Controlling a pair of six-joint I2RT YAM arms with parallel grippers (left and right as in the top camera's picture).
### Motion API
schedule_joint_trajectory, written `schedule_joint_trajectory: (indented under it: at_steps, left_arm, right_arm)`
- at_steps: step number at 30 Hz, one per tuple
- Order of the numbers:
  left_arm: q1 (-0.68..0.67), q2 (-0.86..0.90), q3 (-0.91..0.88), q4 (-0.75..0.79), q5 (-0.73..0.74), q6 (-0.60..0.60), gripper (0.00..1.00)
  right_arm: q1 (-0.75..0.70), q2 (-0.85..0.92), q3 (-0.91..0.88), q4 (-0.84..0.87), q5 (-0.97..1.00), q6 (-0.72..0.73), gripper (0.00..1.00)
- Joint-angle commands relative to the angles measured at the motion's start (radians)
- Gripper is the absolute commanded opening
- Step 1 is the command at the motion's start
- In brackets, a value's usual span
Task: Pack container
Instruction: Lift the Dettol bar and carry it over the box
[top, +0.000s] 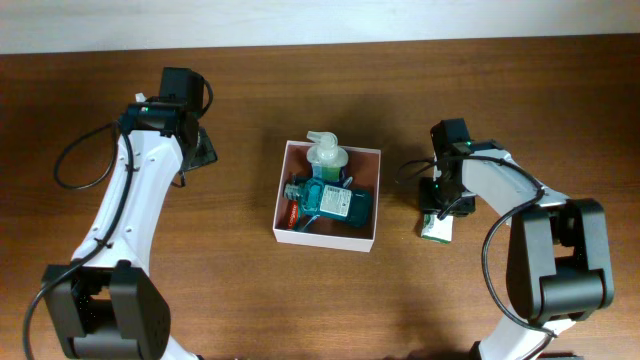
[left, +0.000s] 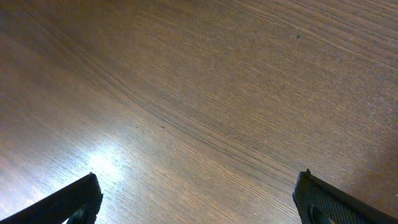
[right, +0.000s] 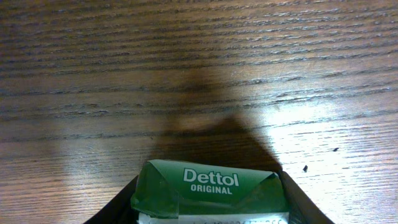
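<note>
The container, a shallow white square box, sits at the table's centre. Inside it lie a teal bottle, another bottle with a white pump cap and a red item. To its right, a small green-and-white Dettol soap packet rests on the wood. My right gripper is over it, and in the right wrist view the black fingers press against both sides of the packet. My left gripper hangs wide open over bare wood at the far left, with nothing between its fingertips.
Dark wooden tabletop all round. A black cable loops beside the left arm. A pale wall edge runs along the back of the table.
</note>
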Motion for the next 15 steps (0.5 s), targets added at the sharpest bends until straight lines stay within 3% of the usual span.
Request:
schedule_joint_trajectory:
  at_steps: [1,15]
  left_arm:
    - [0.002,-0.015,0.005,-0.001,-0.014,0.002,0.99]
    - [0.002,-0.015,0.005,-0.001,-0.014,0.002,0.99]
  right_arm:
    - [0.0,0.031,-0.031,0.0,-0.034,0.008,0.21]
    - [0.0,0.029,0.28,-0.243,-0.033,0.001,0.21]
